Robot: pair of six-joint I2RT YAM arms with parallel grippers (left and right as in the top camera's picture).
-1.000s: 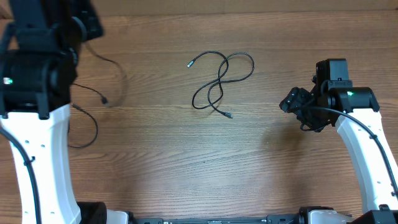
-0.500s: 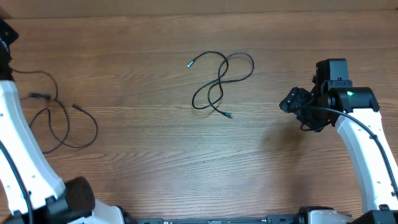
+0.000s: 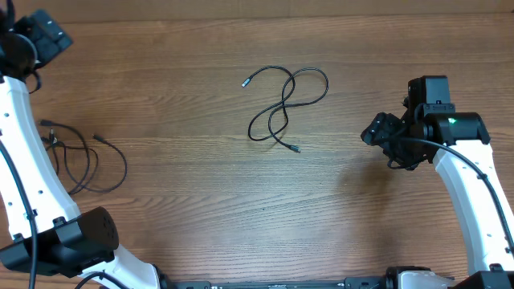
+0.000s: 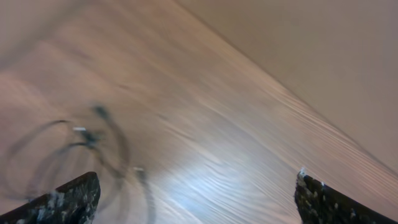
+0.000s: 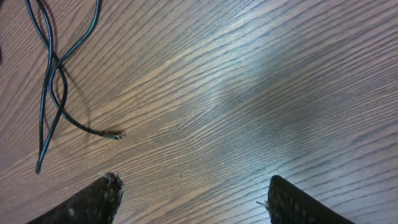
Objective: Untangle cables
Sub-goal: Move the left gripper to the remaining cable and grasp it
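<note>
Now your left gripper (image 4: 198,180) has sprung wide, empty — the left cable (image 3: 125,167) lies at the desk (image 3: 201,209) edge, well apart from the middle cable (image 3: 283,108). Likely separated. Right gripper (image 5: 194,183) hangs spread, empty.

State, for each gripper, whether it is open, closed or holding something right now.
Left gripper: open, holding nothing.
Right gripper: open, holding nothing; the looped cable lies clear of its fingers.
</note>
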